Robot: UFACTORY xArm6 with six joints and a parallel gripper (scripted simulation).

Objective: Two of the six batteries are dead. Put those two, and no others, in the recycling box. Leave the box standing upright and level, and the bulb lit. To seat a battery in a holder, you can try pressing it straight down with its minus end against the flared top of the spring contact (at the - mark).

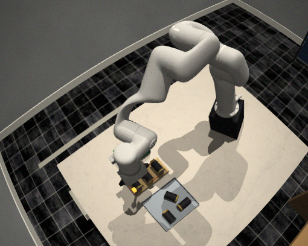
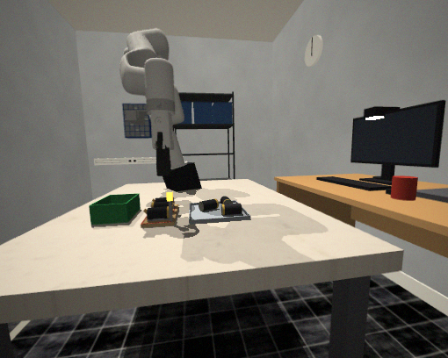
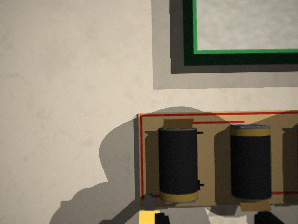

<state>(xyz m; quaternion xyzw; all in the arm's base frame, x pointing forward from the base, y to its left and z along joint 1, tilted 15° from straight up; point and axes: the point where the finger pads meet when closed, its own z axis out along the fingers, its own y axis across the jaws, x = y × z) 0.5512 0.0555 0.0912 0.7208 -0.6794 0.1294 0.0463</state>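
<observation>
I hold the empty fingers (image 1: 121, 182) (image 2: 162, 164) half-spread over the battery holder (image 1: 163, 173) (image 2: 158, 224) (image 3: 208, 160), toward the worktop's (image 1: 261, 145) (image 2: 95, 263) (image 3: 60, 75) edge nearest the exterior camera, probably for battery clearance.

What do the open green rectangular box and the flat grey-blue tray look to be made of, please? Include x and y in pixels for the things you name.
The open green rectangular box (image 2: 114, 213) (image 3: 189, 30): probably smooth plastic, its walls thin and evenly coloured.
The flat grey-blue tray (image 1: 156, 200) (image 2: 205, 215): matte, thin-rimmed; plastic or painted metal, I cannot tell which.
</observation>
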